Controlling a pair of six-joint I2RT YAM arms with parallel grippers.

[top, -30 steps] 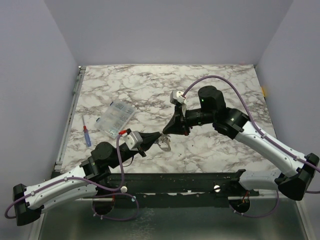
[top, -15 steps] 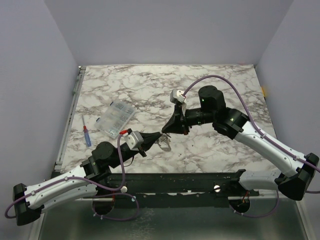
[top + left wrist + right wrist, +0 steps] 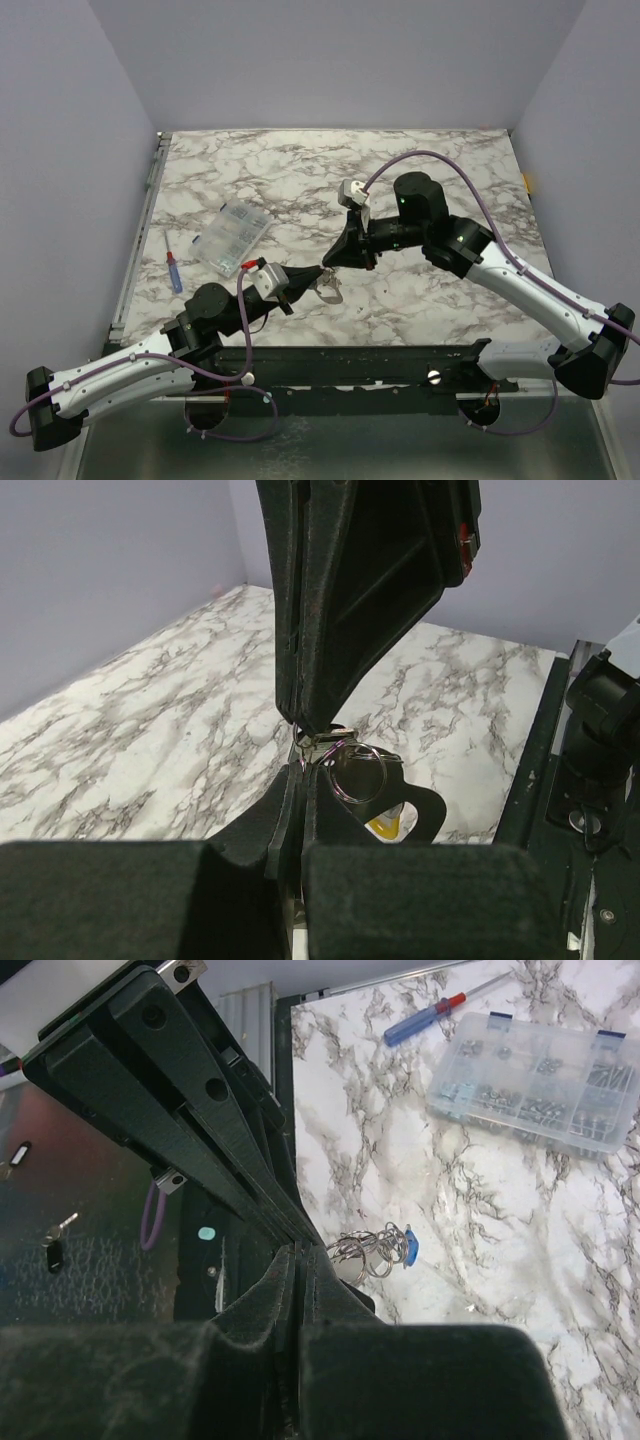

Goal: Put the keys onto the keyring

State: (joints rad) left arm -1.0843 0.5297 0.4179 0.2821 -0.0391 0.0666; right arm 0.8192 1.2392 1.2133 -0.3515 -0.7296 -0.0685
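Observation:
The keyring is a bunch of thin pale metal loops hanging between my two gripper tips, high above the marble. It shows in the left wrist view and the right wrist view. A blue key head hangs at its far side, and a yellow key head shows below it. My left gripper is shut, pinching the edge of the bunch. My right gripper is shut too, its tip meeting the left tip at the same spot. No green key shows.
A clear compartment box of small parts lies left of the grippers. A blue-and-red screwdriver lies to the left of it near the left table edge. The black rail runs along the near edge.
My right gripper has shifted slightly left, toward the left gripper's tip. The keyring stays held between the two tips. The left arm has barely moved.

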